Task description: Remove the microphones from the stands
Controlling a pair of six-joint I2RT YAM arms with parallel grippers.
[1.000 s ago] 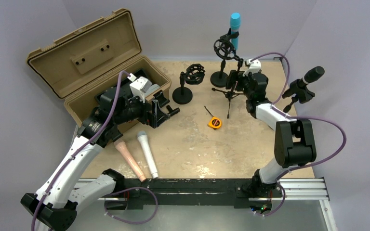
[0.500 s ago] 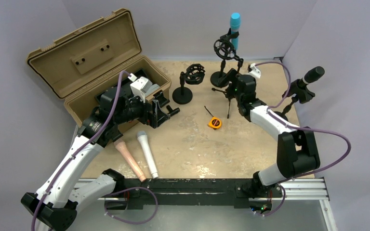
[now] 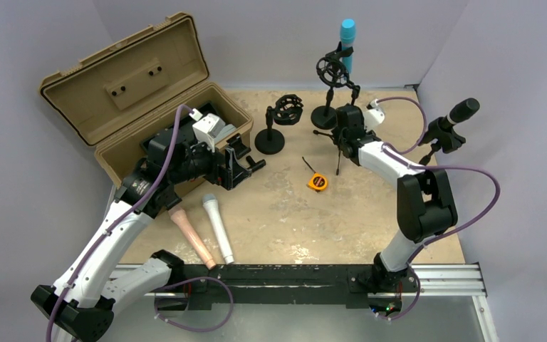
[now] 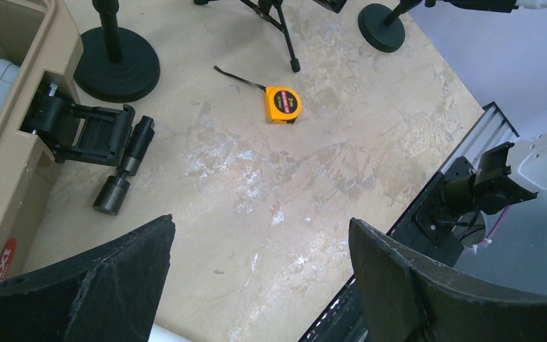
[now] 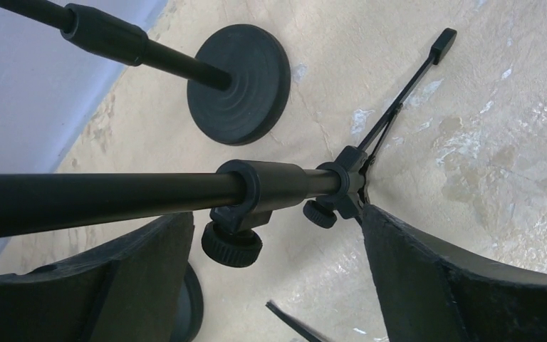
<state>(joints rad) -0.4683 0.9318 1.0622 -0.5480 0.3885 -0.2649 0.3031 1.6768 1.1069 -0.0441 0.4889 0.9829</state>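
The blue microphone (image 3: 347, 37) is sitting upright at the far back of the bench (image 3: 285, 214), clipped in high above the tripod stand (image 3: 338, 144) and not off it yet. The right gripper (image 3: 343, 122) is hovering low beside that stand. In the wrist view its jaws are gaping wide, with the stand's black pole running crosswise just ahead of the fingertips and apart from both. Just beyond the pole a round base (image 5: 246, 84) of another stand is resting on the bench.

On the other side, the left gripper (image 3: 241, 164) is hanging over the bench beside the open tan case (image 3: 124, 78), also spread wide and carrying nothing. To the right of it a yellow tape measure (image 4: 283, 104) is lying with its tab pulled out a little. A pink microphone (image 3: 192, 239) and a white microphone (image 3: 218, 228) are lying side by side near the front edge. A black microphone (image 3: 463, 111) is sitting tilted on its own stand at the far right, well apart from both arms.
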